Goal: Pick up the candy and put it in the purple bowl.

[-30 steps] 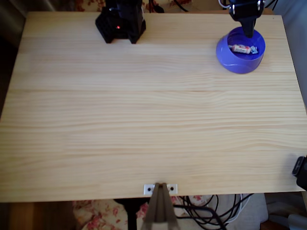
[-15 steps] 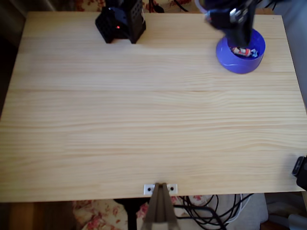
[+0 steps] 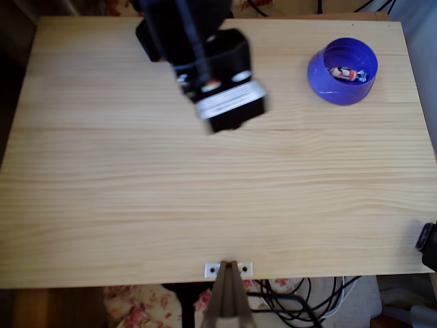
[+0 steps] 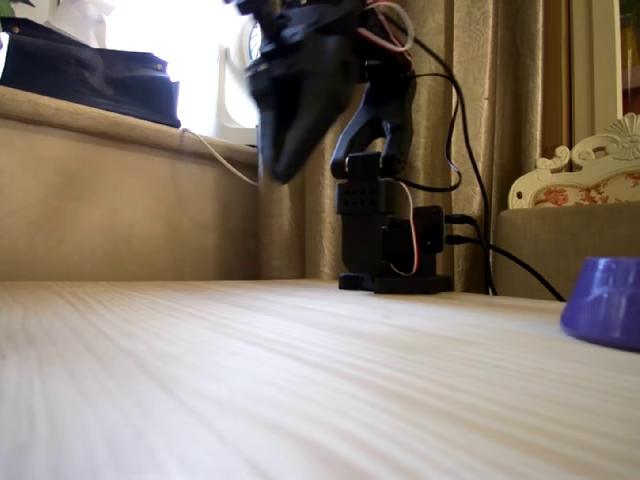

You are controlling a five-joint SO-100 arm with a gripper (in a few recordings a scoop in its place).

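Note:
The candy [image 3: 343, 72], a small white and red wrapped sweet, lies inside the purple bowl [image 3: 322, 76] at the table's far right in the overhead view. In the fixed view the bowl [image 4: 606, 314] stands at the right edge, and its wall hides what is inside. My gripper [image 3: 229, 113] is a motion-blurred black mass held high over the back middle of the table, well left of the bowl. From the fixed view the gripper [image 4: 280, 165] points down, far above the wood. Its fingers taper to a single tip with nothing between them.
The arm's black base [image 4: 385, 250] stands at the table's back edge, with cables running behind it. A bracket [image 3: 228, 269] sits at the near edge, and a dark object [image 3: 427, 244] at the right edge. The light wooden table [image 3: 205, 198] spreads wide in front.
The gripper has risen out of the bowl and swung left across the back of the table. The candy stays in the bowl, now uncovered.

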